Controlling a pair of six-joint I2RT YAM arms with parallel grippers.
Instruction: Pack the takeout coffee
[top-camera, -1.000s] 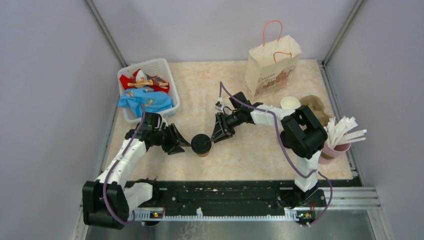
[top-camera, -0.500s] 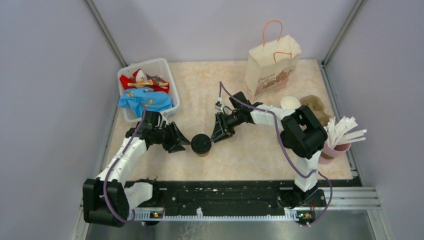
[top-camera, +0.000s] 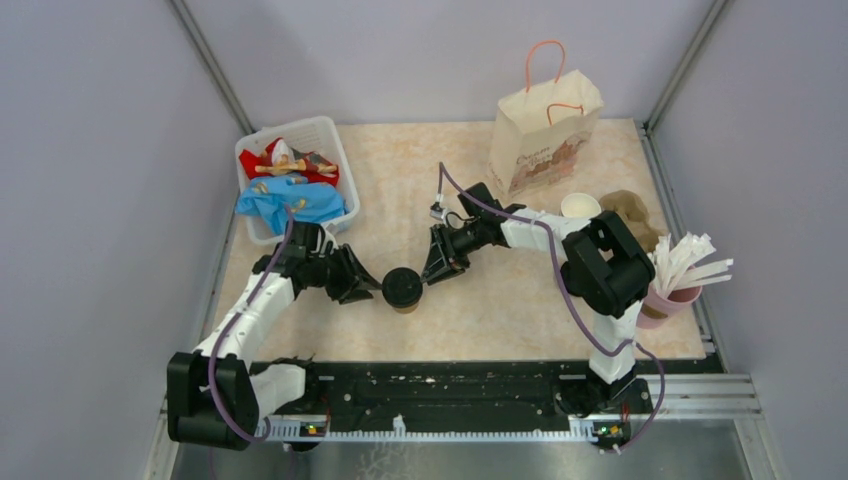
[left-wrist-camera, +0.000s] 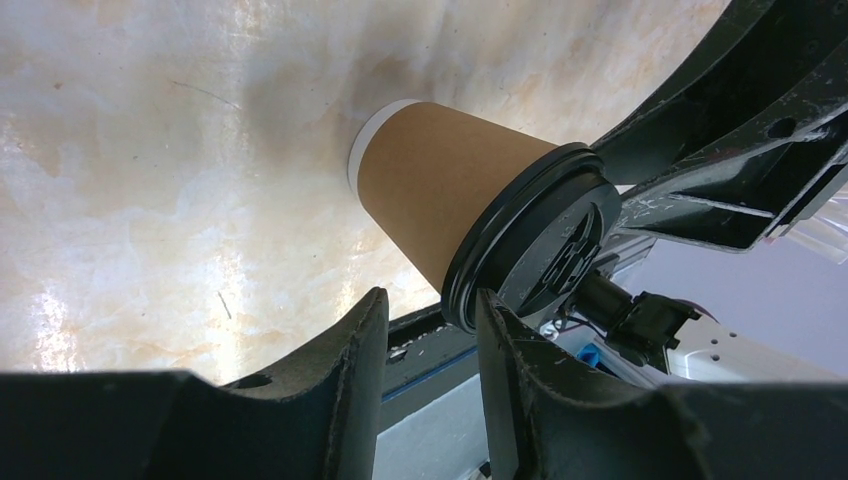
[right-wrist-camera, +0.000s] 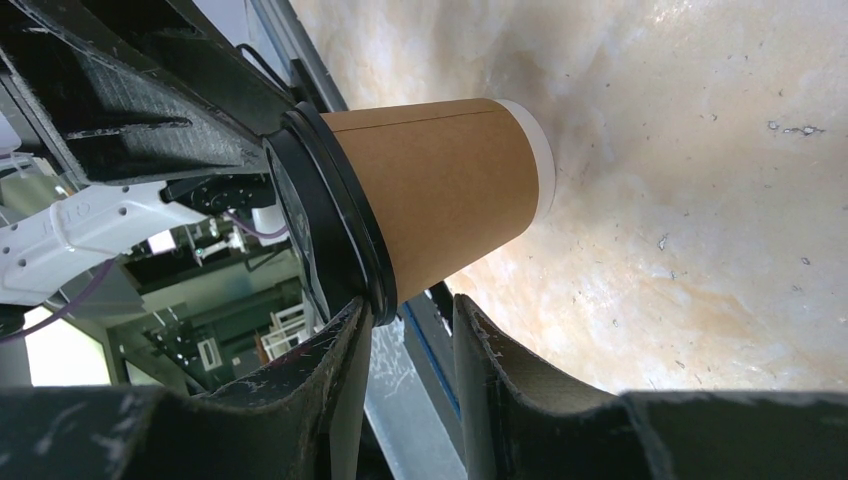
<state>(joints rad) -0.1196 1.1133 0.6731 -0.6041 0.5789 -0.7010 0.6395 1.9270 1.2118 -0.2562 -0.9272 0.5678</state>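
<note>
Brown lidded cup (left-wrist-camera: 430, 185) between left hand (left-wrist-camera: 428, 315) and right hand (right-wrist-camera: 408, 320), both narrowly parted; bag (top-camera: 545, 140) print unreadable.

Brown cup (left-wrist-camera: 440, 205) with black lid (left-wrist-camera: 545, 250) standing on marbled surface (left-wrist-camera: 150, 150). Left hand (left-wrist-camera: 428, 305) fingers slightly apart, tips just beside lid rim. Right hand (left-wrist-camera: 720, 150) pretty close on far side.

**Top view.** Beige marbled worktop (top-camera: 400, 160). At 10 o'clock, a white plastic basket (top-camera: 343, 170) holding red wrappers (top-camera: 300, 160) and a blue cloth (top-camera: 290, 203). At 1 o'clock, an upright paper bag (top-camera: 545, 135) with orange handles. At 3 o'clock, a brown moulded-pulp cup tray (top-camera: 635, 215). At 4 o'clock, a pink cup (top-camera: 668, 302) of white sticks (top-camera: 690, 262).
</note>
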